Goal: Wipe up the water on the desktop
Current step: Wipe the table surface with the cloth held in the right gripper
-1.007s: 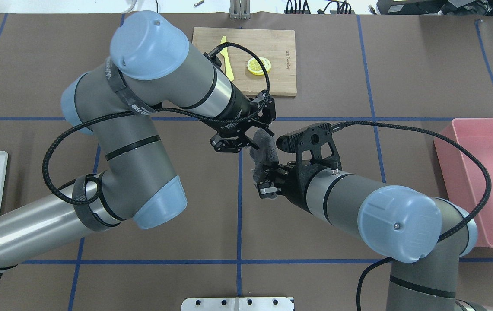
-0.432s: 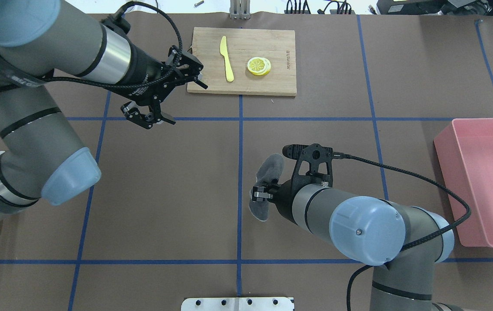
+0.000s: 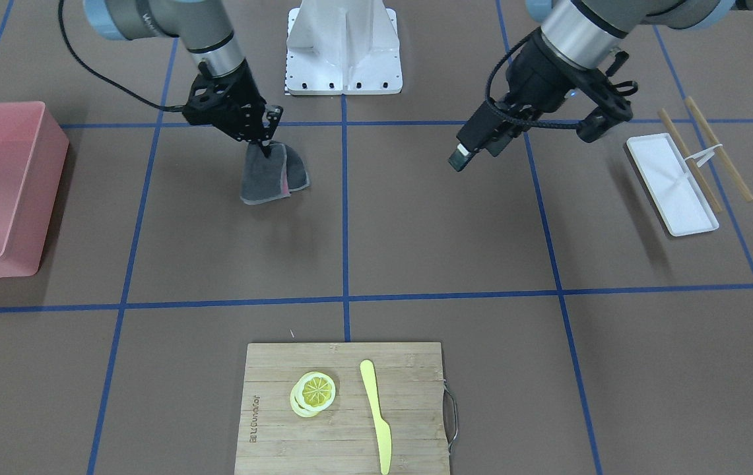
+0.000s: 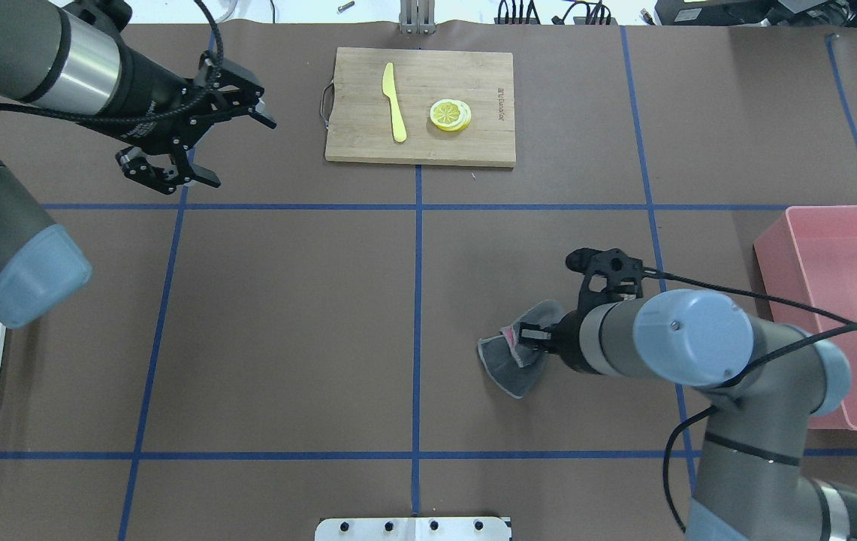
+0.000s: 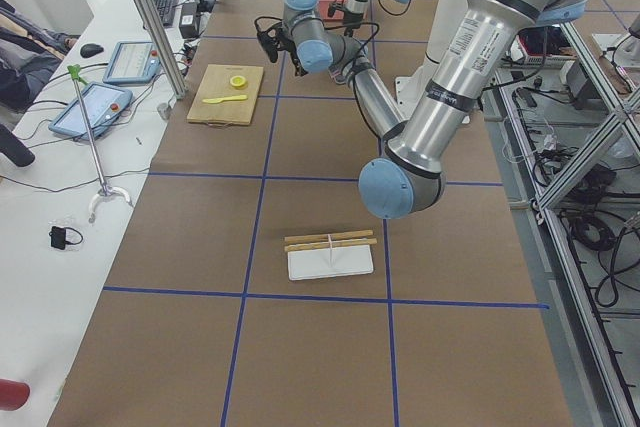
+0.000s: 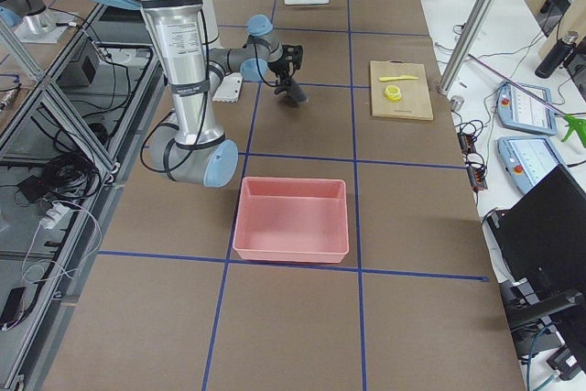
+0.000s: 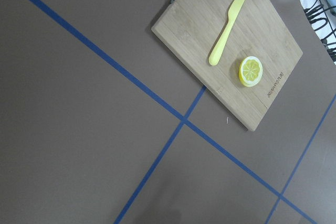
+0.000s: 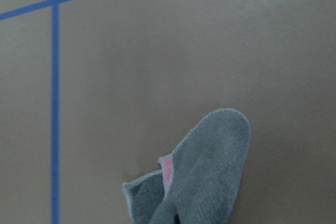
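The tabletop (image 4: 285,315) is a matte brown sheet crossed by blue tape lines and fills the whole work area in front of the robot. Nearest the robot, a white mounting plate (image 4: 413,528) sits at the near edge on the centre tape line.

A little farther out, on the robot's right half, the right gripper (image 4: 529,336) is clamped narrowly on the top of a grey cloth (image 4: 511,368) with a pink inner face. The cloth hangs from it and fans out low over the tabletop, inside the rectangle just right of the centre line. Whether its lower edge touches the surface I cannot tell.

Well to the right of the cloth, a pink bin (image 4: 774,300) stands on the table. On the opposite, left side lies a white tray (image 3: 673,185) with two wooden sticks (image 3: 706,152) beside it.

Farther away, the left gripper (image 4: 236,149) is held above the tabletop with its jaws spread wide and nothing between them. It is just left of a bamboo cutting board (image 4: 368,143).

The board lies at the far edge on the centre line. It carries a yellow knife (image 4: 396,101) and, apart from it, lemon slices (image 4: 451,115).
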